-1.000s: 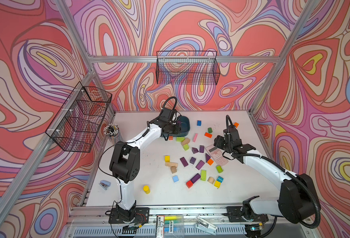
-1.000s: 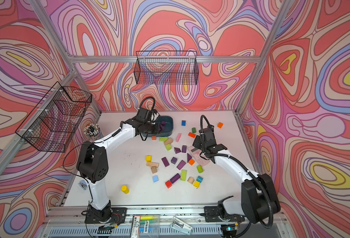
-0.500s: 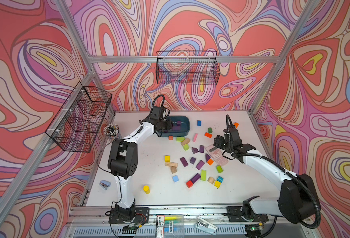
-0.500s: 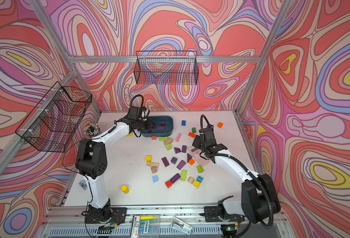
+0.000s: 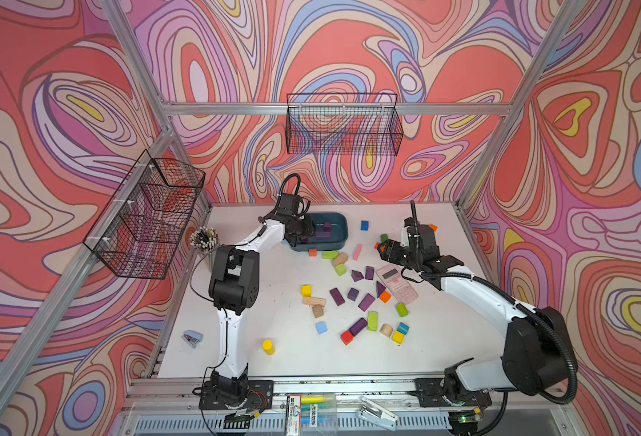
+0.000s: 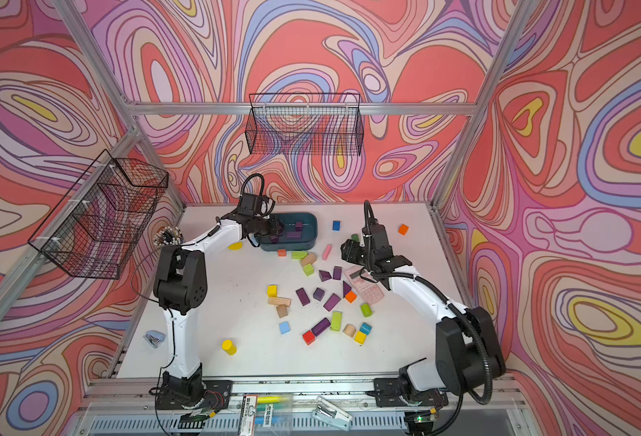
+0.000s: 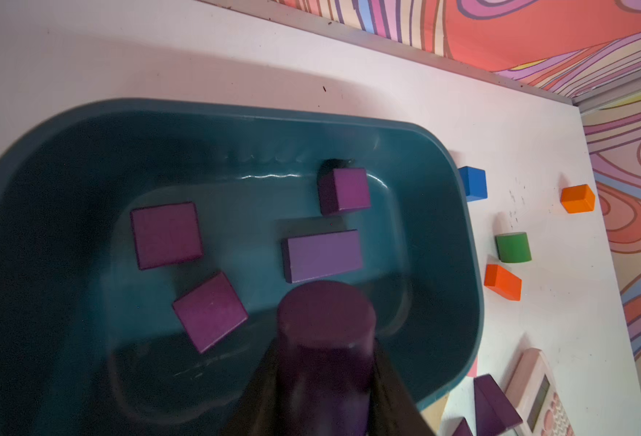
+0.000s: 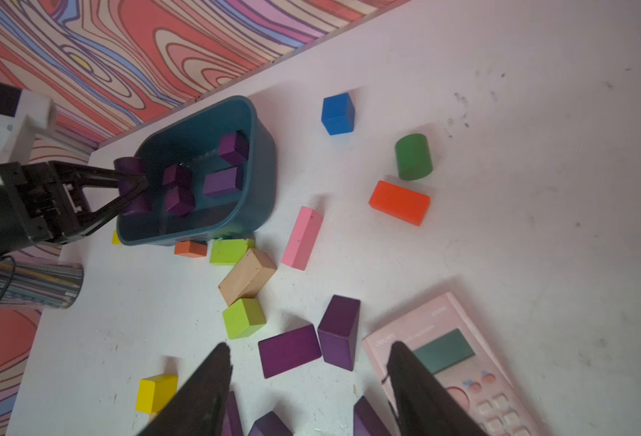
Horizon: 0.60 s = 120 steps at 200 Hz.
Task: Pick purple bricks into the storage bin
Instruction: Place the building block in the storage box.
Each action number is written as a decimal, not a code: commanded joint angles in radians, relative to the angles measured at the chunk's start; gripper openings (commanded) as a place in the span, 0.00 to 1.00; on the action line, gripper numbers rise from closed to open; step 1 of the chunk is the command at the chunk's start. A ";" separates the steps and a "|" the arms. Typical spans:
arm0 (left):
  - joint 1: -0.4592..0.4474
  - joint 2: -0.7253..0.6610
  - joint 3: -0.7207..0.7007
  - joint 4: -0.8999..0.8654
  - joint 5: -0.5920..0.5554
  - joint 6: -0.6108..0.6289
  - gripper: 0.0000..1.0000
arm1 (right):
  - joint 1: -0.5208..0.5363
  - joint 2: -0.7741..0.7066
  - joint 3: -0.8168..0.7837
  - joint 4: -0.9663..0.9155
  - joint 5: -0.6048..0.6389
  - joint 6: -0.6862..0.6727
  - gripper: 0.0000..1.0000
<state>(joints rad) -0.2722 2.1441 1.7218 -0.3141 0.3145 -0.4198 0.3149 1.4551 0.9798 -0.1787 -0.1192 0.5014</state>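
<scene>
1. Purple cylinder [image 7: 326, 321] is clamped tight in the left end effector [image 7: 326, 351], with the fingers pinching its sides and its round end facing the wrist camera. In the right wrist view it hangs at the end of the storage bin [image 8: 262, 181] on the left arm's side. I can't tell if it's above the rim or already below it.
2. Step in hand, imo, is the drop. Get the piece fully inside the rim, go low so it doesn't bounce, and aim for bare teal floor rather than the 4 purple bricks [image 7: 166, 234] already lying in there. It's round, so it'll probably roll once let go, and setting it end-down or near a wall should tame that. Then lift straight up so a finger doesn't clip the rim. The tub looks light and could skid.
3. Right end effector [image 8: 310, 344] has its jaws apart with nothing between them. It hovers over 2 loose purple bricks just beside the pink calculator [image 8: 443, 351].
4. Out on the white counter [image 5: 281, 271] I count 7 loose purple bricks in both top views, mixed in with green, yellow, orange, blue and bare-wood blocks. So a bit under half done once this one lands, I'd guess.
</scene>
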 commanded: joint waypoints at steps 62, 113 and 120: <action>0.008 0.084 0.071 -0.031 0.021 -0.009 0.26 | 0.046 0.245 0.214 0.057 -0.117 -0.050 0.70; 0.009 0.123 0.100 -0.048 0.031 -0.013 0.28 | 0.073 0.309 0.285 0.033 -0.129 -0.061 0.70; 0.008 0.127 0.105 -0.050 0.031 -0.014 0.29 | 0.075 0.309 0.282 0.033 -0.129 -0.059 0.70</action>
<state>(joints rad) -0.2691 2.2448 1.7866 -0.3347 0.3336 -0.4232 0.3790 1.7561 1.2396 -0.1432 -0.2367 0.4564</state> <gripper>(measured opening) 0.335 0.699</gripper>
